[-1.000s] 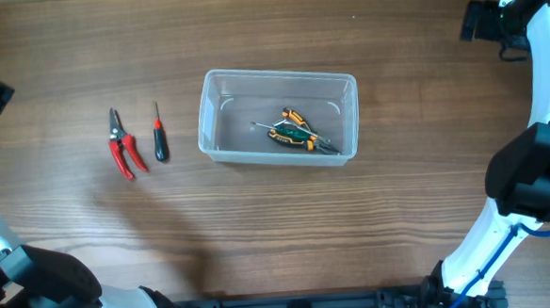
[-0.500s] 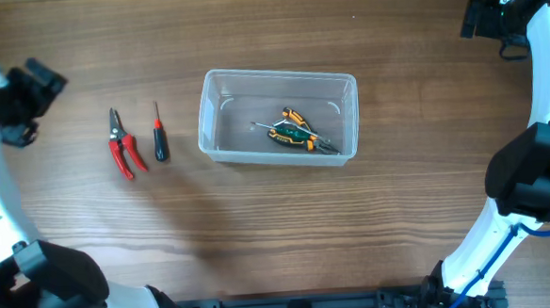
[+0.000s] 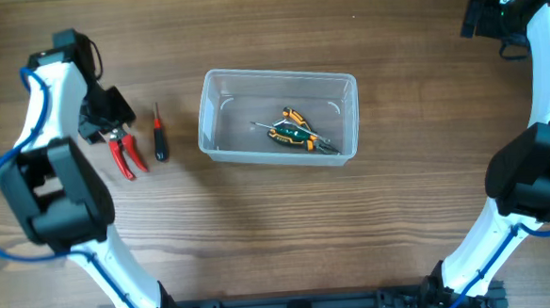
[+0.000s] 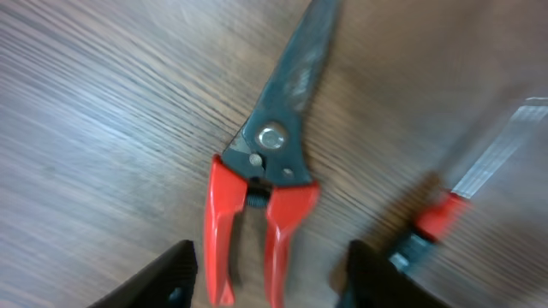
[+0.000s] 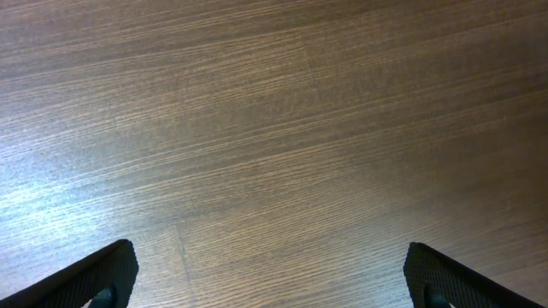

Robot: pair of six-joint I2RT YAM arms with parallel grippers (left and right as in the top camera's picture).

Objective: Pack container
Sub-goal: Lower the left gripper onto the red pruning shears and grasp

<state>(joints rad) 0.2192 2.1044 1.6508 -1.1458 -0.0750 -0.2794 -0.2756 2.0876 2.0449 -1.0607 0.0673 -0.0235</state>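
The clear plastic container (image 3: 213, 119) stands at the table's middle and holds a green-and-orange hand tool (image 3: 295, 131). Red-handled pliers (image 3: 124, 152) lie to its left, also in the left wrist view (image 4: 267, 171). A red-and-black screwdriver (image 3: 159, 136) lies between pliers and container; its blurred part shows in the left wrist view (image 4: 445, 214). My left gripper (image 3: 108, 114) is open, hovering over the pliers' head, its fingers (image 4: 270, 274) straddling the red handles. My right gripper (image 3: 480, 19) is open at the far right back, over bare wood (image 5: 270, 282).
The wooden table (image 3: 260, 230) extends around the container. The right arm (image 3: 537, 112) runs along the right edge. The left arm (image 3: 45, 166) rises along the left side.
My left arm has swung in from the far left edge to over the pliers. The right arm, container and tools have not moved.
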